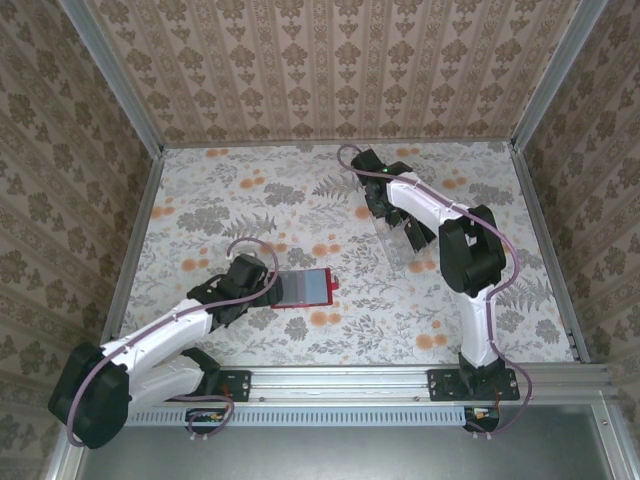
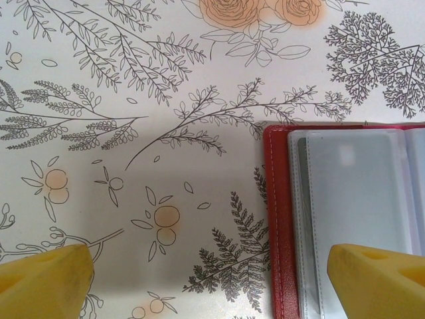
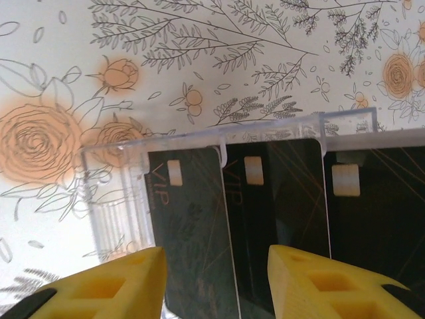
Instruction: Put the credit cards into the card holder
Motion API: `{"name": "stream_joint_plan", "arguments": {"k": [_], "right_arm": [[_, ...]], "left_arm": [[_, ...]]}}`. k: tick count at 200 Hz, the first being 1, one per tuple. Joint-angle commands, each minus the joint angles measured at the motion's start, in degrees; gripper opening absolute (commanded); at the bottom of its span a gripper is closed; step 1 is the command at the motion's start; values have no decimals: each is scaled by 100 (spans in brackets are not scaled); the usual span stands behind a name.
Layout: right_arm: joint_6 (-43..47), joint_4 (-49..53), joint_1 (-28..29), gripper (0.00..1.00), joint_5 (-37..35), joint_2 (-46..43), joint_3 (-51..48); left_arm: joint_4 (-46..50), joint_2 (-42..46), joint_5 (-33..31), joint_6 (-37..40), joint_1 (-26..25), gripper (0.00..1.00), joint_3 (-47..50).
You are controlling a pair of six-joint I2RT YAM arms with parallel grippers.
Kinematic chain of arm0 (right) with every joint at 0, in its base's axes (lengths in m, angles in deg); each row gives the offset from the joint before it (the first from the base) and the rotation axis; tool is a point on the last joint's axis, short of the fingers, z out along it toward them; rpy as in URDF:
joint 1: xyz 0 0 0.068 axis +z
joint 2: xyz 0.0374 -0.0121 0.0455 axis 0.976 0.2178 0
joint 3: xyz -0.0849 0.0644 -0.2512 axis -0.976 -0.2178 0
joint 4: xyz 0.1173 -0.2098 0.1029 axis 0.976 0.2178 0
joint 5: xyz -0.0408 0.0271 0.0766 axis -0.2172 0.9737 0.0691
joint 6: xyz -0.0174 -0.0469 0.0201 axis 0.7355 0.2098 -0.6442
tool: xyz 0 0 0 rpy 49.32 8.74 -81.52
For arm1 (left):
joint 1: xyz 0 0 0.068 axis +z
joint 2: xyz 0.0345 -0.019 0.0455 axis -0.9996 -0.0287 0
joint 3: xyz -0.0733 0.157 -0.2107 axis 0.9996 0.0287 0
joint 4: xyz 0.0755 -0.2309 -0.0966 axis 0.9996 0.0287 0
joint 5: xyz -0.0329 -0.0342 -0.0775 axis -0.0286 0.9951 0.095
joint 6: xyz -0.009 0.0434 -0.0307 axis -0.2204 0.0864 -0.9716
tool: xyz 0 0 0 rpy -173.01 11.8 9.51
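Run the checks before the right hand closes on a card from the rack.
1. Right hand open: not ok, already closing.
2. Only one card in its gap: not ok, two overlapping black cards lie there.
3. Red card holder lying open: ok.
4. Left hand open, straddling the holder's edge: ok.
5. Visible clear sleeve free of a black card: ok.

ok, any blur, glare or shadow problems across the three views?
Top external: even light, sharp, no obvious glare. Left wrist: left gripper's yellow fingers blurred, soft grey shadow on the floral-print table, red leather-like folding wallet crisp. Right wrist: flat black rectangular cards sharp, right gripper's fingers soft, clear plastic tray edges catch light.
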State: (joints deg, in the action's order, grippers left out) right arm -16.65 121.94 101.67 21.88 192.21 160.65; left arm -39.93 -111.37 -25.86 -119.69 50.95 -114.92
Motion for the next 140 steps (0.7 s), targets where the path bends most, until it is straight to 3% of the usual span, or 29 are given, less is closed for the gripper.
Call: {"name": "stream_joint_plan", "arguments": {"k": [1, 82, 140], "right_arm": [[97, 261, -51, 46, -8, 219, 228], [9, 187, -58, 33, 594, 121, 209], [27, 206, -93, 32, 603, 104, 280]], "left_arm": [[-8, -30, 35, 102, 50, 100, -129], [-2, -30, 18, 81, 49, 100, -107], [-34, -30, 27, 72, 49, 100, -98]]}}
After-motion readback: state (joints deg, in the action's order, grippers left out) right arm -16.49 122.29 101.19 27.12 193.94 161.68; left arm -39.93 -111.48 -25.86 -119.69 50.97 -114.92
